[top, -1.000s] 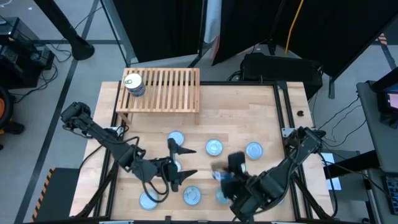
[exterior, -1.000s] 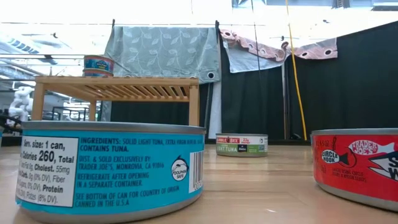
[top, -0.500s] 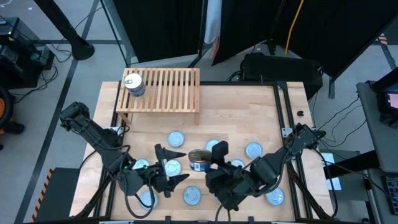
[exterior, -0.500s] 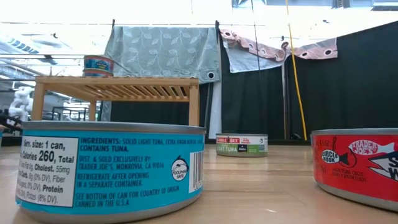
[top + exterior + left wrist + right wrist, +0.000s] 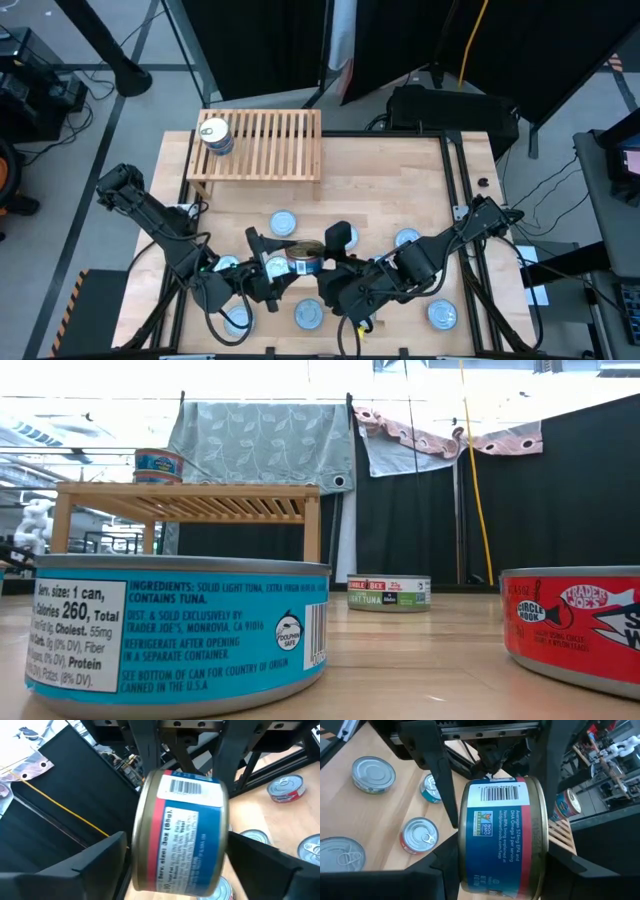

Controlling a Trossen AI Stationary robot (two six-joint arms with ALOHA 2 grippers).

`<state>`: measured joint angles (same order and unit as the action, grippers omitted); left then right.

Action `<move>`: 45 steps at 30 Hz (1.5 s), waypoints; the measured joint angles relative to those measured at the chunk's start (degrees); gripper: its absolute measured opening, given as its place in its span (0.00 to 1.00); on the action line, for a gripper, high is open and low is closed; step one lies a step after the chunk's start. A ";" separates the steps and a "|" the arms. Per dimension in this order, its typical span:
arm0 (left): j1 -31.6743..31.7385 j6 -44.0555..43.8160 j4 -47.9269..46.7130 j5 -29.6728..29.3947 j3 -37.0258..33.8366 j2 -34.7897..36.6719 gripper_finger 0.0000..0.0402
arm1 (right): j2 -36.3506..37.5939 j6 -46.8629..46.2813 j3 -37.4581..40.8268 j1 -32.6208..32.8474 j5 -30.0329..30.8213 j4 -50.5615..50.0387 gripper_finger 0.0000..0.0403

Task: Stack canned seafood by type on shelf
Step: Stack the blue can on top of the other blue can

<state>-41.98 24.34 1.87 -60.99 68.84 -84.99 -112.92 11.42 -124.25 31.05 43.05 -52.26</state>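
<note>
A tin [image 5: 304, 257] with a blue-and-red label and a gold rim hangs in the air over the table's near middle, shut in my right gripper [image 5: 314, 264]. My left gripper [image 5: 284, 266] is open. Its fingers [image 5: 85, 865] stand on either side of the same tin [image 5: 180, 835]; I cannot tell whether they touch it. The slatted wooden shelf [image 5: 265, 145] stands at the far left and carries a short stack of tins [image 5: 214, 136] at its left end. That stack [image 5: 158, 463] also shows in the low view. My right gripper pinches the tin between its two fingers [image 5: 432, 870], one on each flat end, near the gold-rimmed end [image 5: 540, 845]. It comes level from the table's right. The tin is lifted clear and is held upright, barcode label facing the wrist camera.
Several loose tins lie on the table: [image 5: 283, 222], [image 5: 407, 240], [image 5: 441, 315], [image 5: 308, 315], [image 5: 236, 318]. A blue tin [image 5: 180, 635] and a red one [image 5: 570, 625] sit close to the low camera. A black frame rail [image 5: 455, 190] runs along the table's right side.
My right gripper has carried the tin up off the near right of the table and leftward, until it sits between my left gripper's fingers. My left gripper has drawn back a little toward the left and stayed open.
</note>
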 joint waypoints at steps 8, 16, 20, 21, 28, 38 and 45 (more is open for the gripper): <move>-0.06 0.25 -1.36 -0.25 0.00 -0.03 0.53 | 0.00 0.37 0.00 -0.35 -2.06 0.20 0.47; -0.15 9.10 -1.24 -4.30 0.00 -0.22 0.50 | 0.00 0.25 -0.07 -0.64 -1.27 -1.85 0.52; 0.03 15.46 -0.81 -8.38 0.00 0.21 0.50 | 0.54 -0.45 -0.07 -0.53 2.48 -4.59 0.52; 0.27 16.76 -0.87 -8.54 0.00 0.55 0.50 | 0.76 -0.95 -0.07 -0.52 3.05 -5.35 0.52; 3.70 24.61 -2.49 -5.73 -0.04 3.87 0.51 | 1.51 -5.69 -0.24 -1.31 4.65 -13.08 0.52; 8.76 17.55 -6.11 3.82 0.24 6.75 0.52 | 4.56 5.51 0.06 -1.83 5.62 -0.77 0.53; 8.48 19.57 -6.56 3.36 -0.13 6.58 0.52 | 5.28 6.40 -0.04 -3.95 3.92 3.50 0.75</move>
<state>-33.50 43.91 -4.69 -57.63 68.71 -78.41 -107.64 17.82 -124.29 27.09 46.97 -48.76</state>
